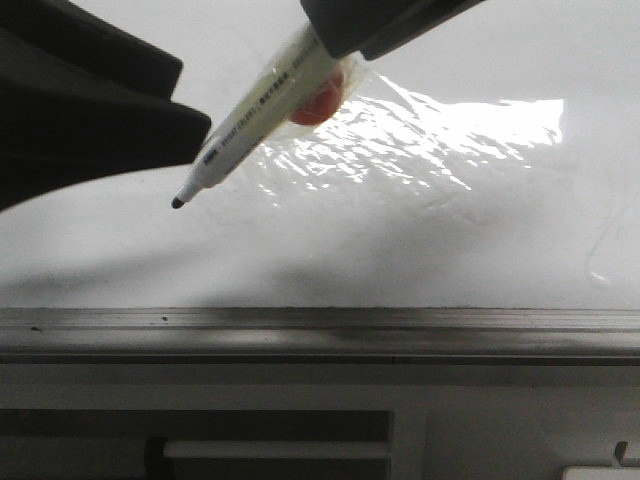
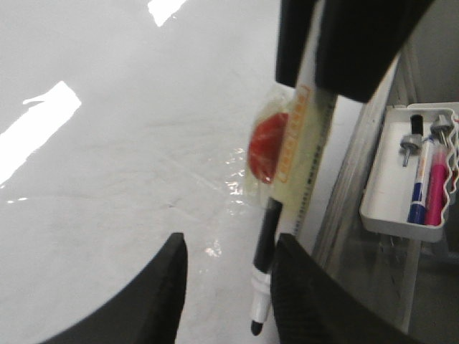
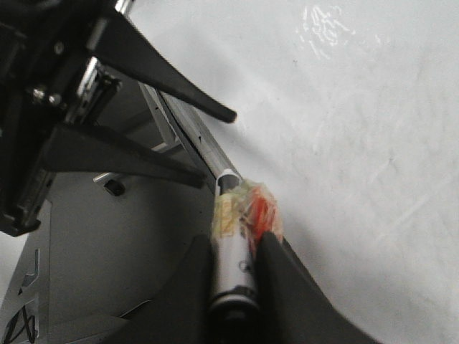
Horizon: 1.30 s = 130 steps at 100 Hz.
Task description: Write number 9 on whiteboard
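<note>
While the right gripper (image 3: 235, 269) reaches in from above, its fingers (image 3: 287, 287) pinch a taped marker (image 1: 258, 118) slanted tip-down over the whiteboard (image 1: 450, 230); tip contact is unclear. No number 9 shows on it. Alongside, the left gripper (image 2: 228, 287) hangs with fingers spread, holding nothing.

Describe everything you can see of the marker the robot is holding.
The marker has a white barrel with small printed text, a black tip, and crinkled clear tape with a red-orange lump wrapped round its middle. The right pincer clamps its upper end. It slants down toward the whiteboard, uncapped; whether the tip touches is unclear.
</note>
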{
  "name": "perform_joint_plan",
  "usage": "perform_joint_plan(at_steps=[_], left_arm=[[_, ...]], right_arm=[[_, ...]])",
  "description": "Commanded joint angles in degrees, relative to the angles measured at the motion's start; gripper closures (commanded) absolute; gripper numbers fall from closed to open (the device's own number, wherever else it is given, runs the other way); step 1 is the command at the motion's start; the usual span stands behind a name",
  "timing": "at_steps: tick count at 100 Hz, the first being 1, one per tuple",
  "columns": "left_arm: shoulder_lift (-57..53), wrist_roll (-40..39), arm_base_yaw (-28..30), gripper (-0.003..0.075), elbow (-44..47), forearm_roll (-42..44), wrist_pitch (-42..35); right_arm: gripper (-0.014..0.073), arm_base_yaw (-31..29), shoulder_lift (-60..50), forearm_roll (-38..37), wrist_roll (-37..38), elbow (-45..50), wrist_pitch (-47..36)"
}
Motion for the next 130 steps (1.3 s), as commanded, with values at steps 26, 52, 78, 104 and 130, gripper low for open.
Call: perform_joint_plan(at_steps=[26, 52, 78, 104, 130], left_arm=[[-13.8, -0.7, -0.2, 0.0450, -1.9, -14.2, 2.0], [-14.7, -0.7, -0.2, 0.0450, -1.9, -17.9, 1.9], [-14.7, -0.7, -0.2, 0.0450, -1.9, -17.9, 1.9], [-14.7, -0.7, -0.2, 0.0450, -1.9, -17.9, 1.9], [-14.7, -0.7, -0.2, 0.0450, -1.9, -17.9, 1.9]], right_arm=[[0.0650, -5.7, -3.8, -5.0, 7.9, -1.9, -5.9], [0.0650, -12.7, -4.7, -4.9, 9.0, -3.9, -2.9], [0.0650, -13.1, -3.5, -6.3, 10.5, -8.5, 0.8], [0.0650, -13.1, 2.3, -10.0, 14.4, -11.4, 1.8], [0.0650, -9.1, 8.8, -10.0, 14.4, -12.6, 3.8]])
